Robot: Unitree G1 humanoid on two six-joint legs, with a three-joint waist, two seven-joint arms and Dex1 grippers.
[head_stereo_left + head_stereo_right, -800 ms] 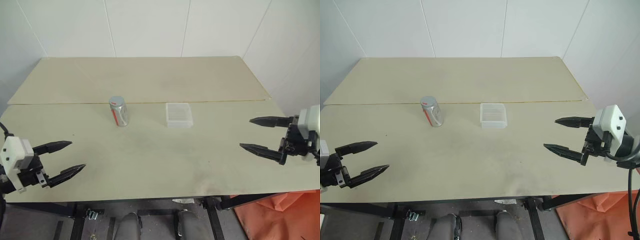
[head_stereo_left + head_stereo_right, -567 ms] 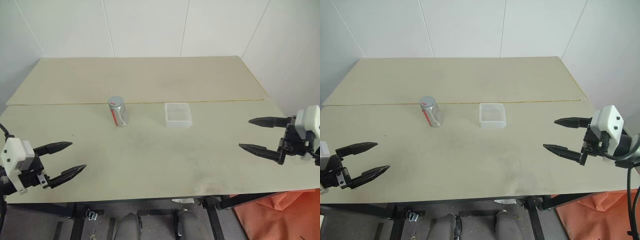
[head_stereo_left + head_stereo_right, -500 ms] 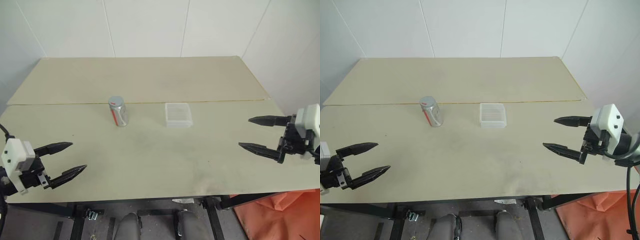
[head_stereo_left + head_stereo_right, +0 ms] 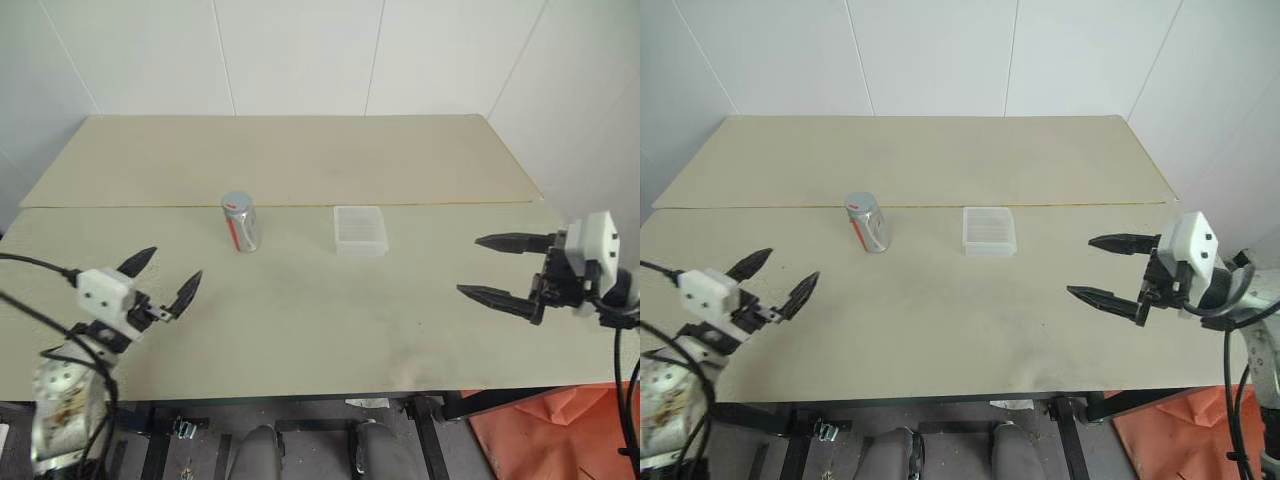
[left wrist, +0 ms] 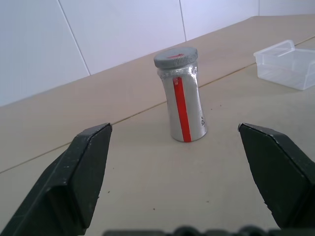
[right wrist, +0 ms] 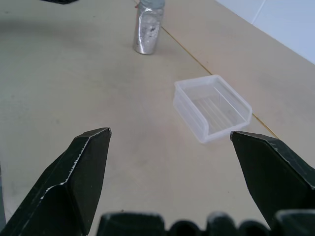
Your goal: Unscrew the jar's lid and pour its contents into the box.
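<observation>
Left wrist view: left gripper (image 5: 173, 184), swung toward the grey-lidded silvery jar (image 5: 183, 96) mid-table, gapes wide, empty; right gripper (image 4: 1108, 268) likewise.

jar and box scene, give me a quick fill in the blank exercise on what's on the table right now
1. The jar stands upright with its grey lid still ____ on top.
2. The clear box beside the jar holds ____.
3. The left pincer has its fingers ____, with nothing between them.
4. The stripe running down the jar's label is ____.

Missing words: screwed on (closed); nothing; open; red
</observation>
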